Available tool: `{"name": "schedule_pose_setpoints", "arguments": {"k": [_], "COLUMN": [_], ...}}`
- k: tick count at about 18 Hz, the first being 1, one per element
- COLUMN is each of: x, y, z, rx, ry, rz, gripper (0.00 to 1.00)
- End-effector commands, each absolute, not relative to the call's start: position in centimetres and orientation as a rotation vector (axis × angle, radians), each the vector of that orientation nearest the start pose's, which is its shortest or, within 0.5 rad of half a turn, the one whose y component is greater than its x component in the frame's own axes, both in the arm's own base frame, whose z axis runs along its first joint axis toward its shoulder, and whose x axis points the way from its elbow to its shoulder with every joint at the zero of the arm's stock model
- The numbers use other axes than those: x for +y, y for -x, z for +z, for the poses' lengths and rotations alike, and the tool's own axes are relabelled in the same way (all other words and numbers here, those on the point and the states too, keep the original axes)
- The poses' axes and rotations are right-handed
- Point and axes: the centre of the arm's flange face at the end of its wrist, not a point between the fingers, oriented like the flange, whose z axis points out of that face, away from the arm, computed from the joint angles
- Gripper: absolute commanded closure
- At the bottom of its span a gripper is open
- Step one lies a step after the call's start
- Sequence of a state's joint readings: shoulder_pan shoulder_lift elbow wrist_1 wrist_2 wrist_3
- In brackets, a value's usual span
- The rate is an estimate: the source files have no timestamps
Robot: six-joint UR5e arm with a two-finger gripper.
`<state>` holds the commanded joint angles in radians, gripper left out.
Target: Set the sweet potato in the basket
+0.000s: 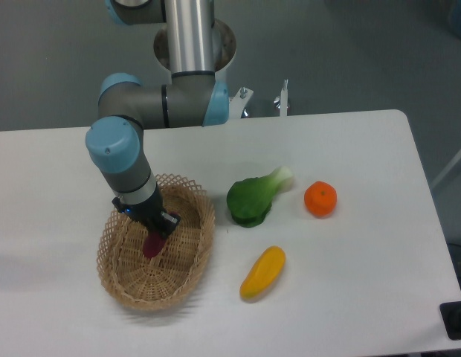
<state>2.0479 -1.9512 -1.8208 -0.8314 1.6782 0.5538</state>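
Claw [153, 236] over the middle of the basket [192, 195], pinching the sweet potato [151, 246]. Magenta tuber hanging directly beneath the fingers, long axis close to level, low inside the woven bowl. Impossible to tell whether the tuber touches the wicker floor or hangs just above it.

Only one arm here, reaching down from the rear of the desk [364, 238], so no choice of side to weigh. Relation that matters for the coming move: tuber straight below the claw and already inside the looped rim, well clear of the basket wall on all sides as far as visible. Probably at the release step, with the task nearly complete; likely need is a spreading of the fingers, then a straight lift. Some risk of the tuber rolling on release, though the wall should contain it.

Elsewhere on the desk, well apart from the basket: green leafy vegetable [253, 198], orange [320, 199], yellow vegetable [263, 272].
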Motion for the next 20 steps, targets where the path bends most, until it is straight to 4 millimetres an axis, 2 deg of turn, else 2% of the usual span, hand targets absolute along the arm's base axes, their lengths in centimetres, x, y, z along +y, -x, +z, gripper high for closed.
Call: {"name": "schedule_pose_setpoints", "arguments": {"k": [1, 3, 4, 5, 9, 12, 13, 14, 16, 20], "x": [57.6, 57.7, 57.8, 57.9, 58.1, 57.6, 57.5, 57.3, 57.9, 55.8], "y": [16.0, 16.0, 16.1, 16.2, 16.6, 18.7, 20.5, 23.1, 25.5, 31.0], "z": [23.7, 23.7, 23.9, 24.3, 27.0, 28.9, 29.9, 32.0, 34.7, 36.9], "rx": [0.11, 0.109, 0.109, 0.108, 0.095, 0.04, -0.002, -0.061, -0.094, -0.062], "ry": [3.093, 3.09, 3.086, 3.078, 3.031, 3.002, 2.984, 2.944, 2.89, 2.879], "rz": [0.228, 0.23, 0.233, 0.241, 0.277, 0.304, 0.318, 0.346, 0.387, 0.456], "gripper": [0.61, 0.38, 0.16, 0.0, 0.0, 0.0, 0.0, 0.0, 0.0, 0.0]}}
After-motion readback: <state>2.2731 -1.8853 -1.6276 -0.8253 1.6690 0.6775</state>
